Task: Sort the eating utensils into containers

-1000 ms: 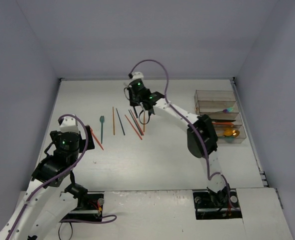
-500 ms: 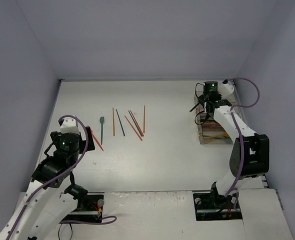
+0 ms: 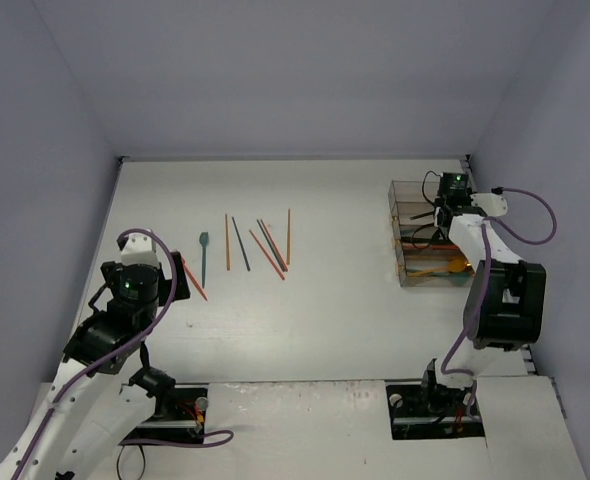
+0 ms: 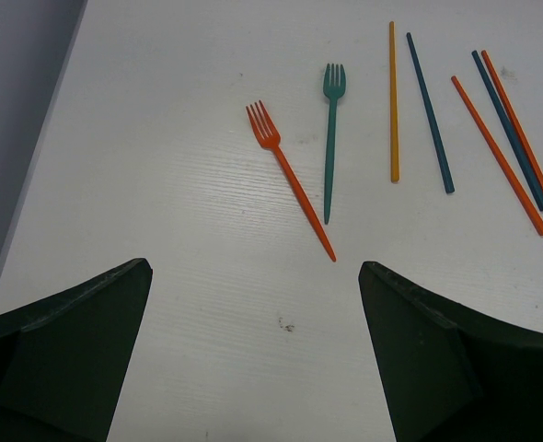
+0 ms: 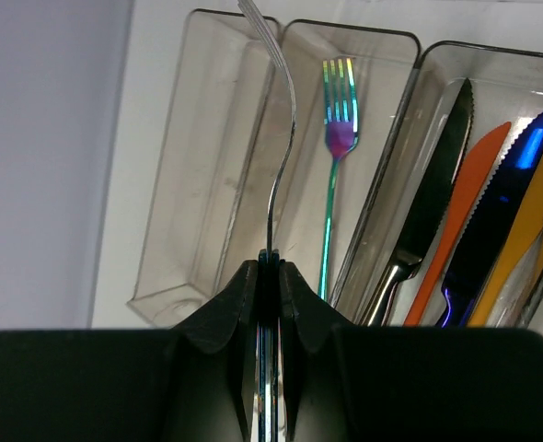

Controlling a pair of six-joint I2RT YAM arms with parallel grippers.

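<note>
Your clear brownish bins (image 5: 166,267) sit under the right pincer (image 5: 268,267), clamped on a thin curvy silver utensil (image 5: 286,120) that only its wrist cam resolves, while the left pincer (image 4: 253,276) gapes wide just short of the orange fork (image 4: 288,180).

No writing, label, brand, number or sign can be read in any of the views; nothing legible stands on any surface shown.
</note>
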